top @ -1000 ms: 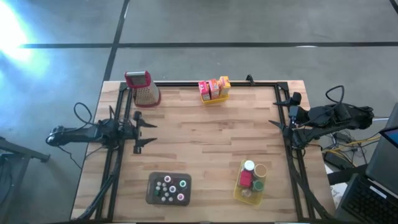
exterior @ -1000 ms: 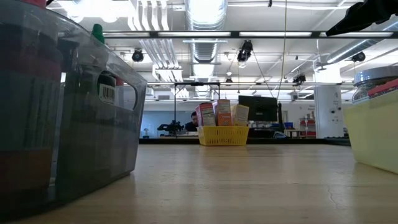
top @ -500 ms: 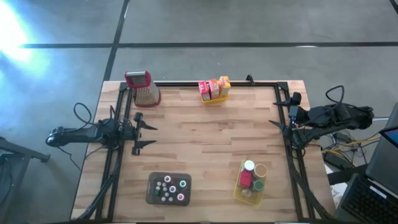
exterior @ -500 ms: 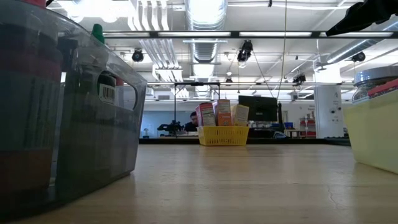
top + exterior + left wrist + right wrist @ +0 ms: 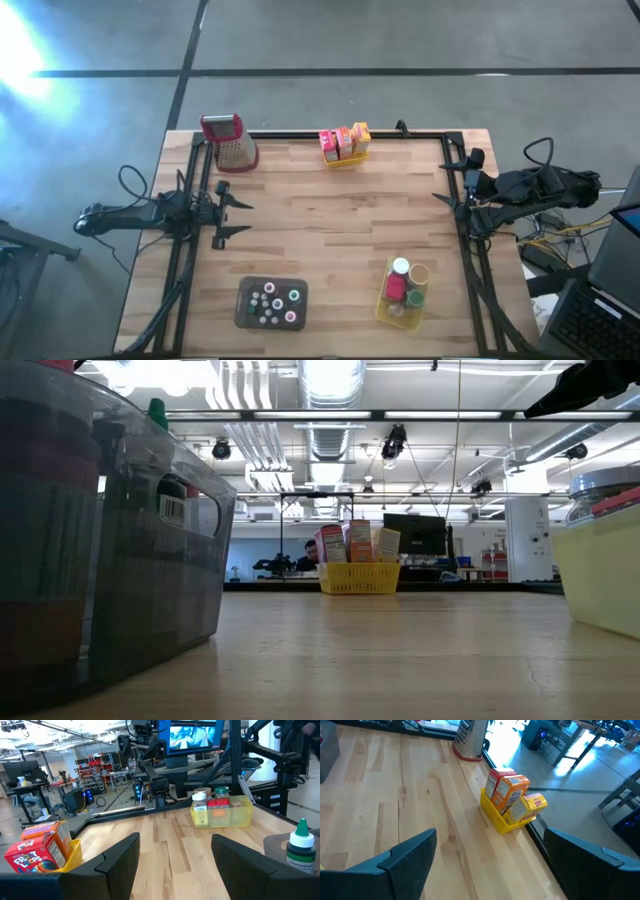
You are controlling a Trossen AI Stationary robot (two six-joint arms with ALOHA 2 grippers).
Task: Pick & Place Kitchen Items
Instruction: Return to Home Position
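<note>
Wooden table [image 5: 330,225]: bottles [image 5: 272,300] in bin [image 5: 243,312], well apart from left tool [image 5: 232,209], right tool [image 5: 445,183]; both spread wide.

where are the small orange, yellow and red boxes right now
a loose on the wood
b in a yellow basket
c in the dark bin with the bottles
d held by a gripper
b, the small boxes stand side by side inside a yellow basket, as the high view and the right wrist view both show.

Table [image 5: 330,230] smooth pale wood; grater [image 5: 237,152] perforated metal (dull sheen); bin [image 5: 150,560] smoky glossy plastic; my left gripper [image 5: 175,842] matt dark.
</note>
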